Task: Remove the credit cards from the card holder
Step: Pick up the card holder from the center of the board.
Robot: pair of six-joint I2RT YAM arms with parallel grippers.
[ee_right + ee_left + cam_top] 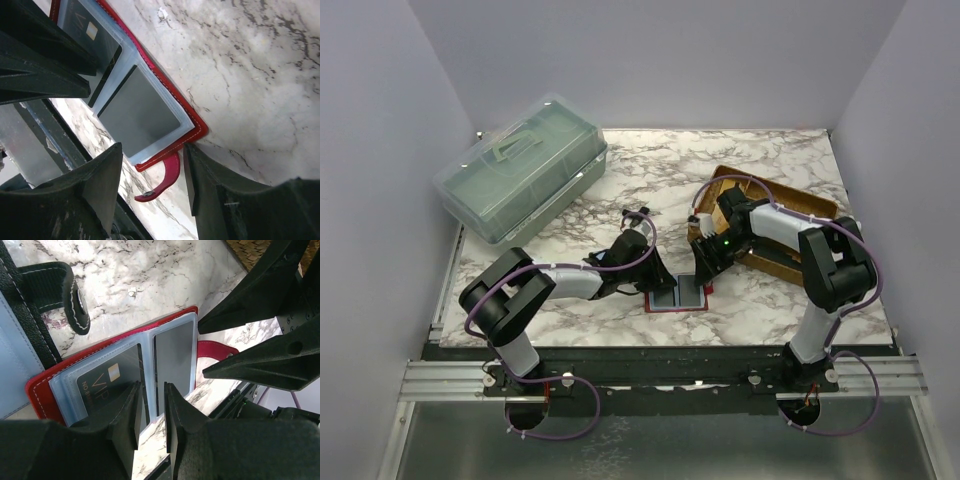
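Pin the card holder (37, 390) flat before pulling anything: lying open on the marble table (660, 170) near its front edge, red cover down, clear sleeves up. Take one card at a time, either the dark card (112, 382) in the left sleeve or the grey card (174, 362) in the right one, both tucked fully in. Find the sleeve's open side first; cannot tell from here which edge that is. Slide the card out along the sleeve, low and flat, or risk lifting the whole holder. Mind the red strap (167, 180) sticking out past the right edge.

Find the left gripper (152, 387) over the holder's far half, jaws narrowed to a slim gap, tips either side of the middle fold between the two cards; cannot tell whether pinching the sleeve or only poised there. Find the right gripper (152, 150) just beyond, jaws spread wide, straddling the holder's right corner by the grey card, holding nothing. Ignore the black wallet (50, 275) beside the holder, and further back the wooden tray (800, 200) and the plastic box (520, 165).
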